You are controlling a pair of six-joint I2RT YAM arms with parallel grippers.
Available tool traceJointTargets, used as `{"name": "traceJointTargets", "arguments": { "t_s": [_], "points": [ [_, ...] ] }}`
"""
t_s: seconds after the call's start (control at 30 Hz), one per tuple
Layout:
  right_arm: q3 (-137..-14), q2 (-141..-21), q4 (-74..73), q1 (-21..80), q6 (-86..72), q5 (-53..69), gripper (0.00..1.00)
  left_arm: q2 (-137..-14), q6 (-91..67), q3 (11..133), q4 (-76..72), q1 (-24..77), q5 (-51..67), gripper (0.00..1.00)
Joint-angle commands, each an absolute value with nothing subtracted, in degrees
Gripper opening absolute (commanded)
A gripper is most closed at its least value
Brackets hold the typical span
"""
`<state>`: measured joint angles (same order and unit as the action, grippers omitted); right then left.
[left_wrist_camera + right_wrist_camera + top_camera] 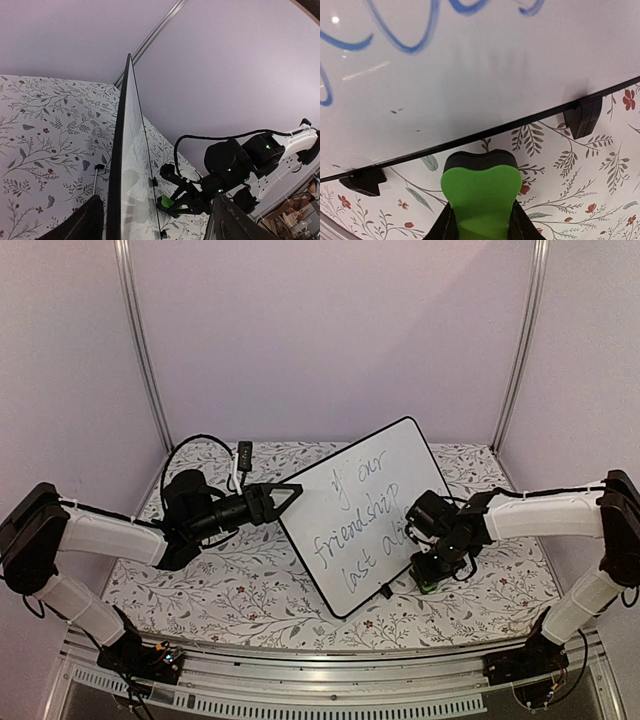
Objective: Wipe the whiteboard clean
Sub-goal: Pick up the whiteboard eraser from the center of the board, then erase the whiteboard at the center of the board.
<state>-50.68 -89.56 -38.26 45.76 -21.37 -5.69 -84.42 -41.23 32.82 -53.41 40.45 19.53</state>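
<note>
Green eraser [481, 195] sits pinched in the right gripper [481, 227], a finger pressed to each side. Straight ahead of it and rising away is the whiteboard [395, 452], standing on its bottom rim on the table [220, 590]. The eraser noses at that rim, between the two feet [583, 116], just short of the white face. Blue writing starts higher up, its lines running along the same rim — so the stroke likely has to climb the face first, then sweep along the long axis. For that the right arm is plainly the nearer.

At the opposite side edge the left gripper [288, 495] stands wide, the board's rim between its fingers and nothing clamped; whether a finger touches the back I cannot tell. From above, the right wrist hides the line-ends — but its own fingertips are inside the frame.
</note>
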Motion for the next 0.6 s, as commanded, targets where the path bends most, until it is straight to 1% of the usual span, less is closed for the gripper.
{"name": "traceJointTargets", "arguments": {
  "t_s": [0.0, 0.13, 0.2, 0.27, 0.43, 0.57],
  "points": [
    [-54.32, -84.67, -40.58, 46.41, -20.90, -7.12, 0.25, -85.07, -41.22, 32.28, -55.40, 40.19, 20.17, 0.75],
    [-56.92, -80.65, -43.35, 46.49, -20.83, -9.24, 0.18, -84.69, -40.89, 32.17, -55.23, 40.19, 19.93, 0.75],
    [-58.56, -77.89, -44.56, 46.51, -20.95, -11.00, 0.17, -84.70, -40.90, 32.23, -55.12, 40.21, 19.92, 0.75],
    [-60.14, -75.92, -45.59, 46.52, -21.00, -13.18, 0.17, -84.89, -40.98, 32.34, -55.21, 40.17, 20.00, 0.75],
    [-64.58, -74.06, -47.20, 46.49, -20.72, -17.59, 0.25, -85.00, -41.18, 32.28, -55.38, 40.23, 20.15, 0.75],
    [-67.63, -74.33, -46.61, 46.49, -20.33, -19.46, 0.26, -84.74, -41.01, 32.21, -55.31, 40.20, 20.06, 0.75]
  ]
}}
